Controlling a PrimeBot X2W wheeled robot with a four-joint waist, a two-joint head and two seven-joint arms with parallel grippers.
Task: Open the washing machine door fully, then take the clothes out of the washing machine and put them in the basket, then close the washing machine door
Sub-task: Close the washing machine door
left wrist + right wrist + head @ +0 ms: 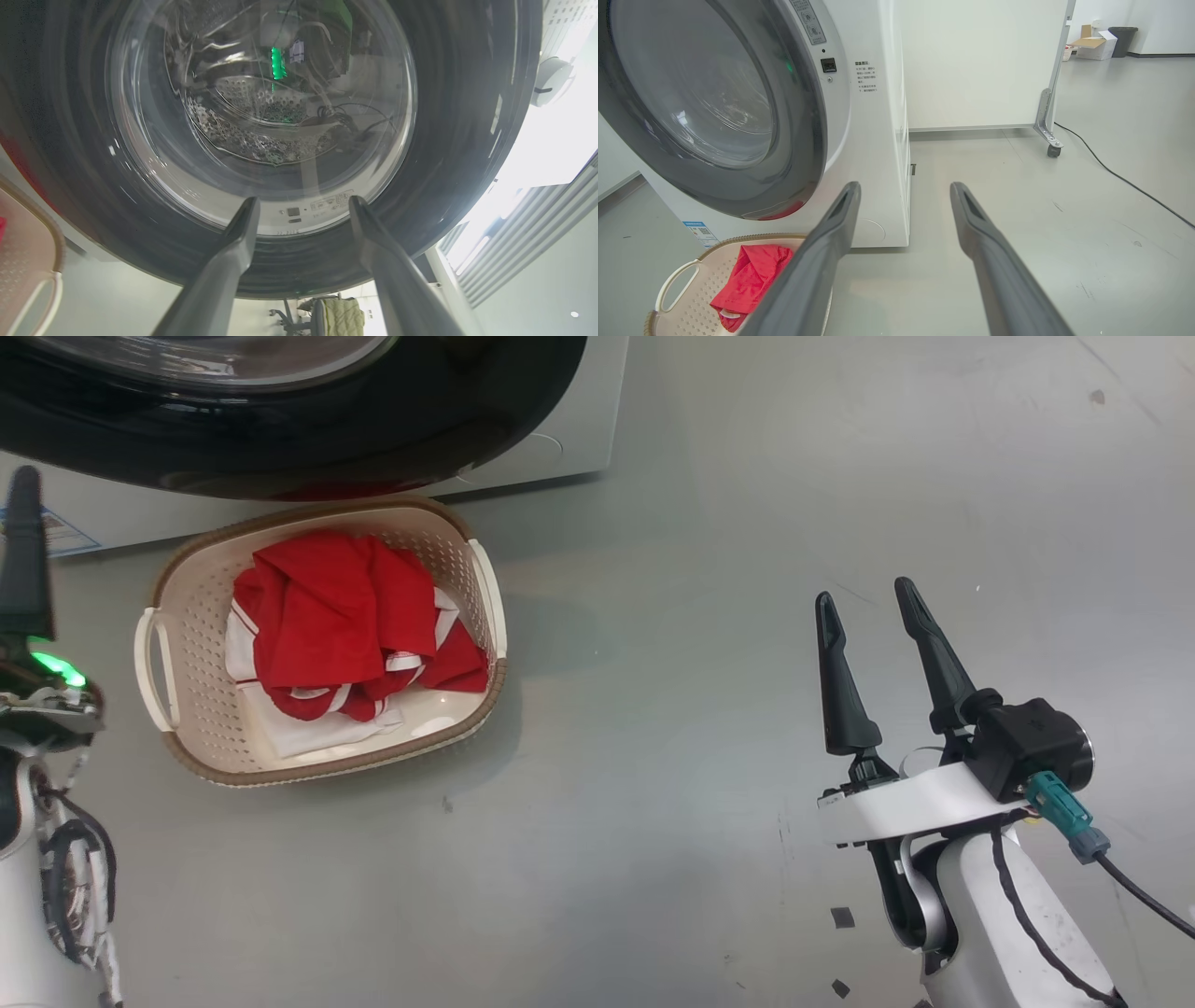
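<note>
While the washing machine door (714, 107) lies against the front of the washing machine (878, 140), apparently shut, the basket (191, 616) stands on the floor (700, 663) directly before the machine, its far rim under the overhang of the door's glossy black rim. The clothes (345, 616) lie heaped inside the basket (red fabric with white trim, bunched from the middle toward the wall nearer the right arm). The left tool (303, 205) stands open, its two fingers spread with nothing between them, pointing at the lower part of the door glass, through which the perforated steel drum (252, 121) shows; whether the fingertips touch the door cannot be told. A green light (56, 667) glows on that arm's wrist. The right tool (864, 595) is likewise open and empty, held over bare floor well to the right of the basket, its fingers aimed past the machine's front corner. A blue label sticker (700, 232) sits low on the machine front, just behind the basket.
</note>
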